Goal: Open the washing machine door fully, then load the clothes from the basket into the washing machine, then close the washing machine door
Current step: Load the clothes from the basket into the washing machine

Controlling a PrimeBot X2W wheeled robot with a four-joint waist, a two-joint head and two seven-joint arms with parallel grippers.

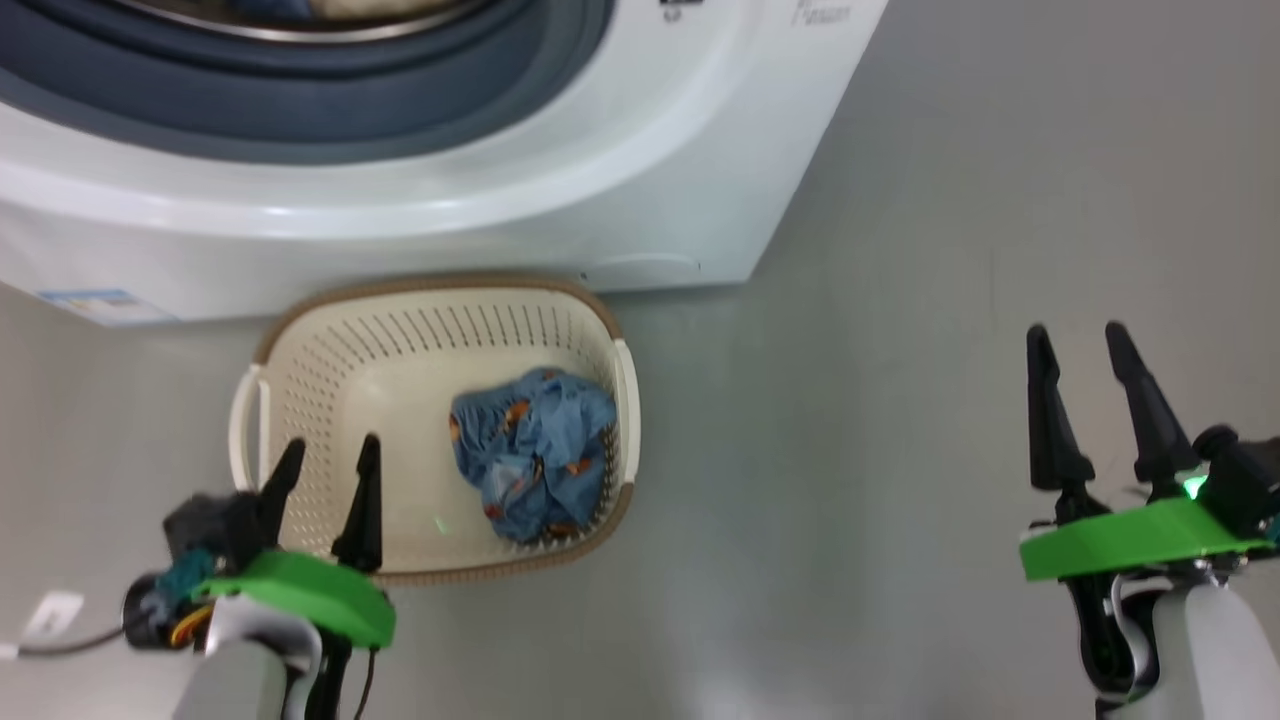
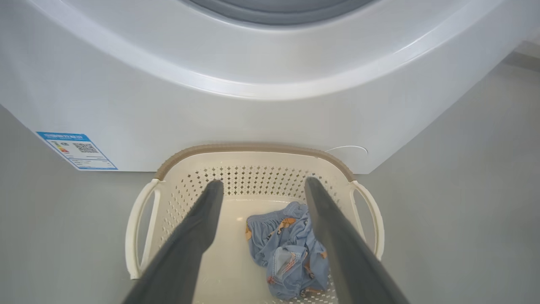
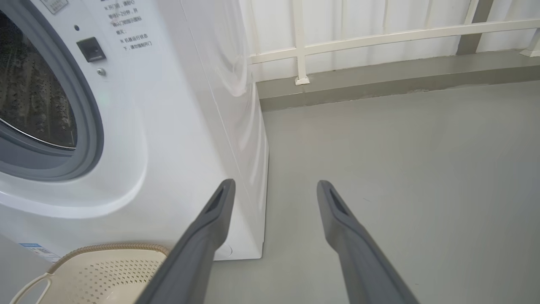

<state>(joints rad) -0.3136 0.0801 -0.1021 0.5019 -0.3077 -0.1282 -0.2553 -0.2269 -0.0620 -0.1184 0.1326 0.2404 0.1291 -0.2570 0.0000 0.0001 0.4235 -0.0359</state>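
just clothes [image 1: 533, 450] inside basket [image 1: 300, 360]

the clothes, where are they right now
In the head view the clothes lie bunched in the right half of the basket, which sits just before the washing machine.

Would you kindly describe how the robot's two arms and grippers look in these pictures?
The left gripper and right gripper each have two long, tapered dark fingers on a bright green mounting plate atop a pale grey forearm. The left wrist carries a grey cable and orange wires; a small green light glows on the right.
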